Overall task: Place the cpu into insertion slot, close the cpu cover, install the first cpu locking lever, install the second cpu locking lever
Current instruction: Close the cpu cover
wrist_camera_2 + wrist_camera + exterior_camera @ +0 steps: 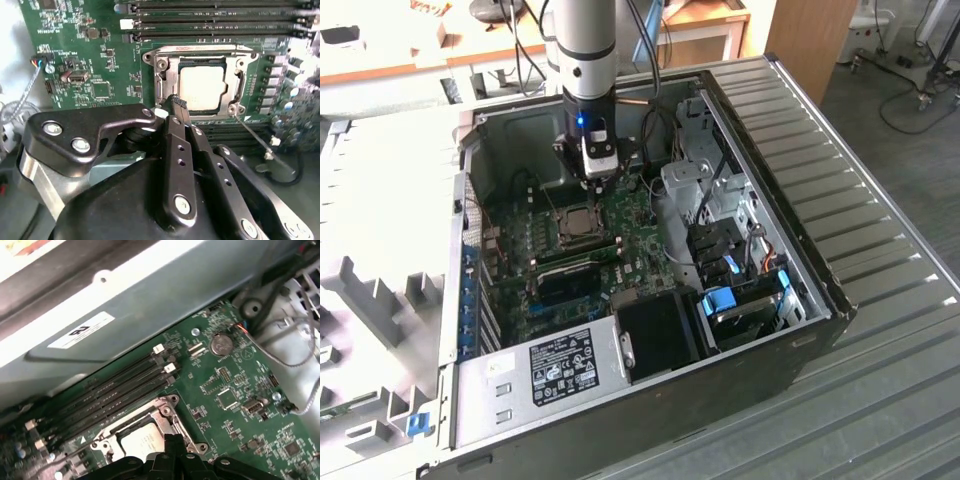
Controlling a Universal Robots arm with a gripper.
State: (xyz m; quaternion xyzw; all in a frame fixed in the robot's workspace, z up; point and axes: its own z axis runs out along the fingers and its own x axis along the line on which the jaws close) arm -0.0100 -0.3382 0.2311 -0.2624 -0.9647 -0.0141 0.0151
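**A:** Two fingers (175,145), then. How do they stand?

**B:** Drawn together, tips meeting, with no gap to be made out in the second wrist view. I see nothing gripped between them.

**A:** And the cpu?

**B:** The cpu (201,87) lies flat in the insertion slot (205,49), just beyond the fingertips. Its pale grey top shows through the cut-out of the cpu cover (167,70), which lies down flat around it.

**A:** How near are the fingers to it?

**B:** The tips sit at the cover's near corner, right beside its edge. Whether they touch it, I cannot tell. In the first wrist view the fingers (172,447) again sit just short of the cpu (142,442), and the long memory slots (110,392) run on the far side of the socket from them.

**A:** Any lever to be seen?

**B:** One thin metal locking lever (252,130) slants away from the socket's other near corner, off to one side of the fingers, over the green circuit board (90,55). I cannot tell whether it is latched.

**A:** What of the exterior view?

**B:** The arm (588,60) reaches down into the open computer case (790,190), which lies on the ribbed grey table (890,380). The fingers (597,178) hang just above the edge of the insertion slot (582,226).
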